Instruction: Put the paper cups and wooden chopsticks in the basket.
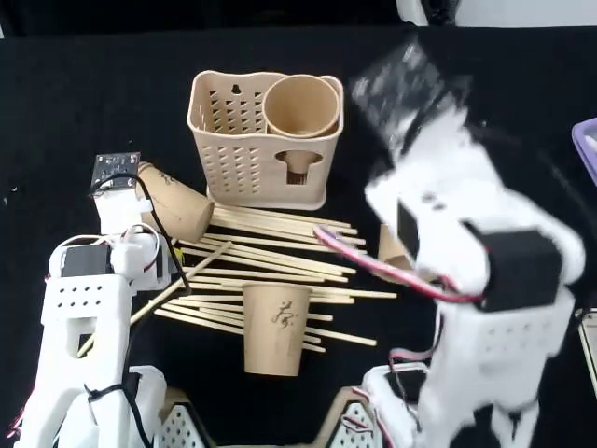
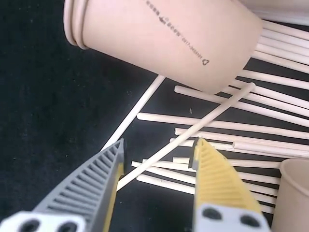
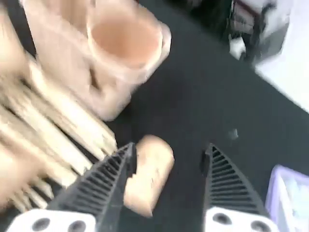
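A beige basket (image 1: 244,142) stands at the back with one paper cup (image 1: 300,105) inside it. Another cup (image 1: 177,203) lies on its side left of the wooden chopsticks (image 1: 270,261), and a third cup (image 1: 275,327) lies on its side at the front of the pile. My left gripper (image 2: 159,145) is open just above the chopsticks (image 2: 217,125), short of the lying cup (image 2: 164,38). My right gripper (image 3: 170,152) hangs open over a fourth cup (image 3: 147,174) lying on its side right of the pile, with the basket (image 3: 58,43) beyond.
A black cloth covers the table. A purple container (image 1: 588,145) sits at the right edge. The right arm (image 1: 466,280) rises over the right side of the chopstick pile, and the left arm (image 1: 89,308) stands at the front left.
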### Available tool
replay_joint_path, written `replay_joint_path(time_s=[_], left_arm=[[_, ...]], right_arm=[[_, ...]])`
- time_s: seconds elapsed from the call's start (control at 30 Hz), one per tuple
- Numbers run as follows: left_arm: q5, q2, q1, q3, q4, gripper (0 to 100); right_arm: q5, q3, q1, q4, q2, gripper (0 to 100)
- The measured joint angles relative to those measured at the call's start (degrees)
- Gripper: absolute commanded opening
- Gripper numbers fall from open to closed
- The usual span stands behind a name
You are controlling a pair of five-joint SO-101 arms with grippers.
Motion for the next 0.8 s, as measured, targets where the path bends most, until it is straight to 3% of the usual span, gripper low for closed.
replay_joint_path(time_s=[0.17,0.3,0.8], left_arm=[[0.00,0.00,0.00,0.00,0.00,23],[0.00,0.00,0.00,0.00,0.00,23],[0.00,0.00,0.00,0.00,0.00,23]], right_arm=[[13.63,34.55,9.85,-16.09,-16.53,22.4],[20.40,55.38,14.77,-24.44,-25.76,22.4],[28.22,78.77,20.31,-44.13,-29.01,22.0]])
